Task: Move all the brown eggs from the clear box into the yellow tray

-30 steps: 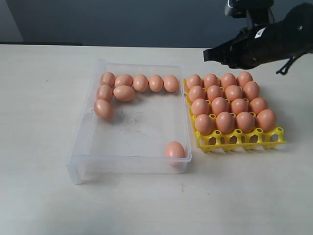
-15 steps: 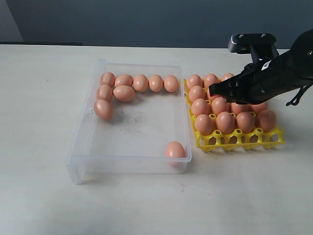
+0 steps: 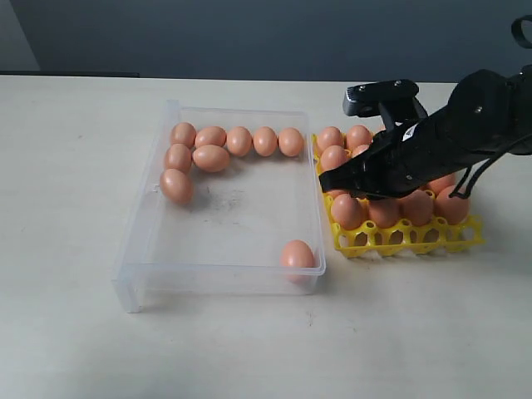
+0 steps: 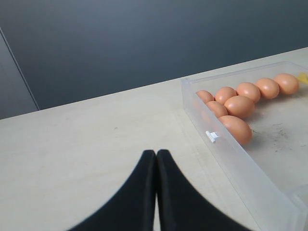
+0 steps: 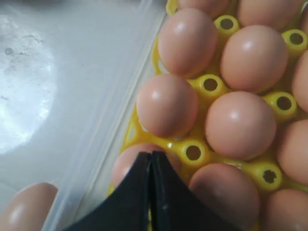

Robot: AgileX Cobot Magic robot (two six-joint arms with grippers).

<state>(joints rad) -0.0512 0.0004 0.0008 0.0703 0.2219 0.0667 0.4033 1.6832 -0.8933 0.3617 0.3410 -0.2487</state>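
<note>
Presently, at the left, the left gripper (image 4: pixel 155 153) is hanging over bare worktop (image 3: pixel 66 208), its jaws pressing together on nothing, apart from the clear box (image 3: pixel 133 249). Inside that box, eight brown eggs (image 3: pixel 211 158) are lying bunched along the far wall and down the left wall. A ninth egg (image 3: pixel 298 254) is sitting alone, tucked into the near right corner. Just right of the box, the yellow tray (image 3: pixel 407 235) is carrying eggs in its far rows, with its nearest row of cups lying open. The right gripper (image 3: pixel 326 182) is hovering over the tray's left edge, tips pointing toward the box, jaws pressed together and carrying nothing. The right wrist view is showing them above a seated egg beside the box wall. By my reading, the step in hand is the reach for another egg, with nine to go. The next move is calling for the jaws to spread, cross the box wall and settle around an egg, likely the lone near one. They should then close gently, since a smooth egg could roll away.
</note>
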